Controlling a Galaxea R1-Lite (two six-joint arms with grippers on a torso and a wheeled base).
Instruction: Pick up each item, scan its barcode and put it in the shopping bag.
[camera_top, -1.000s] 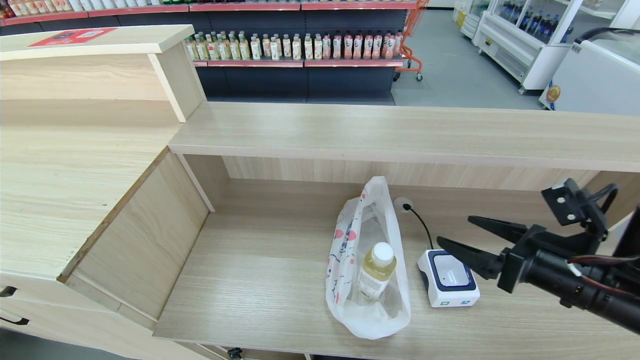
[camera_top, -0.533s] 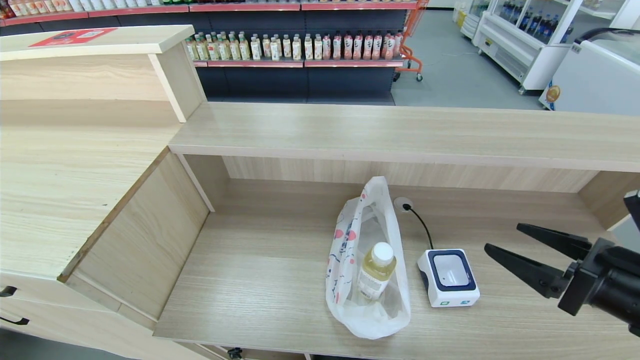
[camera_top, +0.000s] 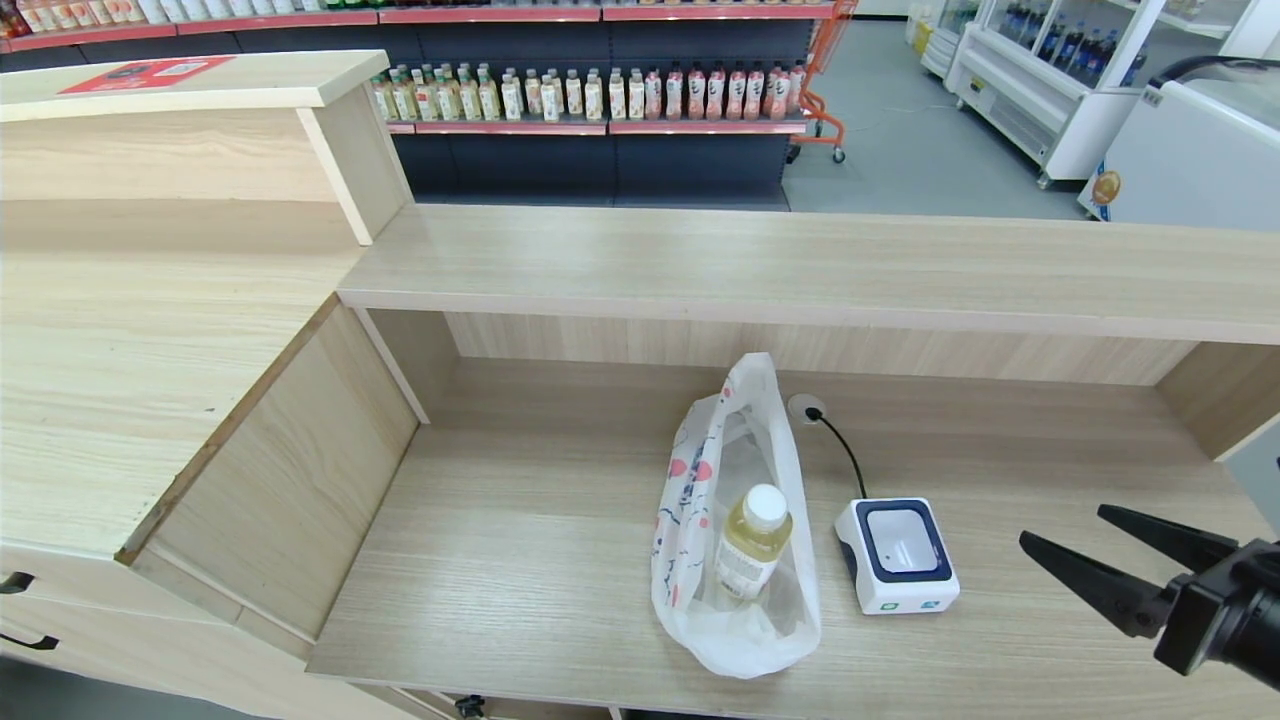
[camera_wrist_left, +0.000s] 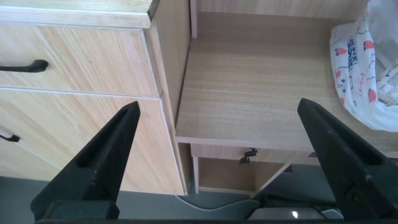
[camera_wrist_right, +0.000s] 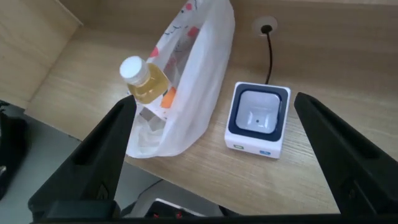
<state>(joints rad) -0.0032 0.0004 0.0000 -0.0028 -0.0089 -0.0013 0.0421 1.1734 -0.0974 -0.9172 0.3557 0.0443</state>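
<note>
drink bottle (camera_top: 752, 545) upright inside shopping bag (camera_top: 690, 500) on bench (camera_top: 520, 560) | scanner (camera_top: 897, 555) just beside bag | R gripper (camera_top: 1061, 525) fingers wide open, empty, well right of bottle | L gripper (camera_wrist_left: 219, 104) fingers open too, by bench's front-left corner

White shopping bag (camera_top: 700, 500) with red-blue print; yellow bottle (camera_top: 752, 540), white cap.

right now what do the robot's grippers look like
Both are matte black. The right gripper has two long wedge-shaped fingers that taper to points, set on a blocky black mount ahead of a round black wrist. The left gripper has the same flat, tapered black fingers. I can make out no markings on either.
</note>
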